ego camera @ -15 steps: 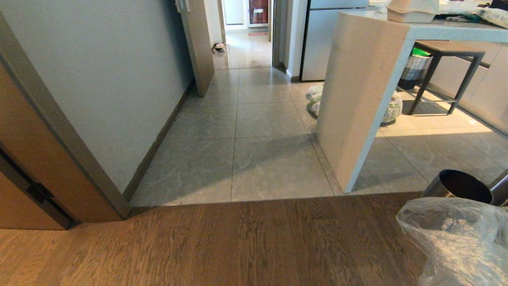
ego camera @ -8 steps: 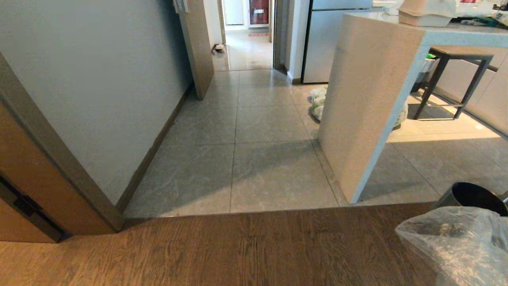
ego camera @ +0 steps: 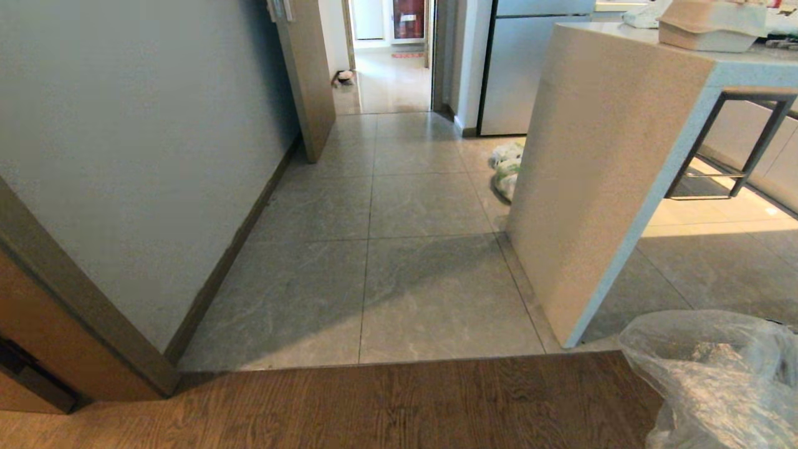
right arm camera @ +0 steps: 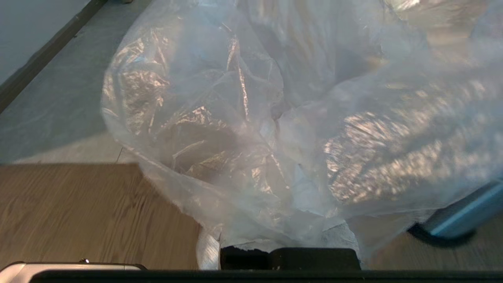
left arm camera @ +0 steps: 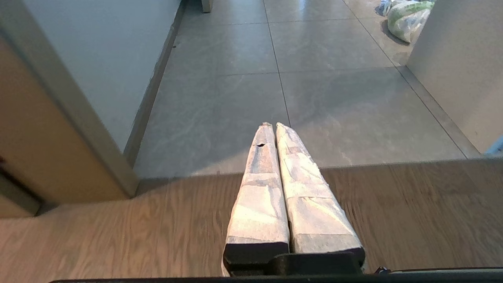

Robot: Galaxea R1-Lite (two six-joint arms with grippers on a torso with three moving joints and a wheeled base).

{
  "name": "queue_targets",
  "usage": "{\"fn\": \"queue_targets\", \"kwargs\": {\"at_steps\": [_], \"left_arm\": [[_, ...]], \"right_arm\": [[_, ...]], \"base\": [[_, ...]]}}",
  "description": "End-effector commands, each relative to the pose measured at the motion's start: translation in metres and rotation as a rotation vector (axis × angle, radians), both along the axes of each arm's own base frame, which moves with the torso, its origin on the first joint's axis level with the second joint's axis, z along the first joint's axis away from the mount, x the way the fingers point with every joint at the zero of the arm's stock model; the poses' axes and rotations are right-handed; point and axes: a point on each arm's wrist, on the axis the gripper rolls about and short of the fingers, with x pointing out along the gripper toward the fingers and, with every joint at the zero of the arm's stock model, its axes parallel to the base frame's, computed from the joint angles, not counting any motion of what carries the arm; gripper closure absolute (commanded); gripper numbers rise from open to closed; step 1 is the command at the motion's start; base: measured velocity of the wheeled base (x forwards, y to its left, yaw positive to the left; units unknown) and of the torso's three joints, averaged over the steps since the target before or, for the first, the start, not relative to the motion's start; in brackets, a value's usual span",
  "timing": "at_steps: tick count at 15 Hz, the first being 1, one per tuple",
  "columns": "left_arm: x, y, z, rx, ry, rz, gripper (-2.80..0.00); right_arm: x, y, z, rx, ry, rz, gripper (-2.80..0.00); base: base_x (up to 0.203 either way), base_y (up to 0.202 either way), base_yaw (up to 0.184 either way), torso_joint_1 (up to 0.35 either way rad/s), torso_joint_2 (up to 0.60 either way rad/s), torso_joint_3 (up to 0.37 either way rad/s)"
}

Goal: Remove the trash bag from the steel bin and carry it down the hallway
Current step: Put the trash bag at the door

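The thin, clear, crinkled plastic trash bag (right arm camera: 275, 118) bulges directly ahead of the right gripper (right arm camera: 289, 245), whose fingers are hidden under the film but pinch its gathered neck; the bag hangs low at the robot's right. The narrow hallway of glossy grey marbled tiles (ego camera: 399, 187) runs lengthwise straight ahead, beyond the wooden floor (ego camera: 374, 405). The left gripper (left arm camera: 272, 126), pressed together and empty, points the same way
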Motion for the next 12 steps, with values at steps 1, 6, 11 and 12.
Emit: {"fn": "queue_targets", "kwargs": {"at_steps": [1, 6, 11, 12], "left_arm": [[0.0, 0.0, 0.0, -0.001, 0.0, 0.0, 0.0], [0.0, 0.0, 0.0, -0.001, 0.0, 0.0, 0.0], [0.0, 0.0, 0.0, -0.001, 0.0, 0.0, 0.0], [0.0, 0.0, 0.0, -0.001, 0.0, 0.0, 0.0]], "right_arm": [[0.0002, 0.0, -0.0004, -0.001, 0.003, 0.001, 0.0], [0.0002, 0.0, -0.0004, -0.001, 0.003, 0.001, 0.0], [0.0002, 0.0, -0.0004, 0.001, 0.003, 0.001, 0.0], [0.0002, 0.0, -0.0004, -0.001, 0.003, 0.001, 0.0]], "base": [[0.19, 0.0, 0.005, 0.0, 0.0, 0.005], [0.19, 0.0, 0.001, 0.003, 0.0, 0.005], [0.191, 0.0, -0.001, 0.0, 0.0, 0.006], [0.19, 0.0, 0.002, 0.003, 0.01, -0.002]]}}
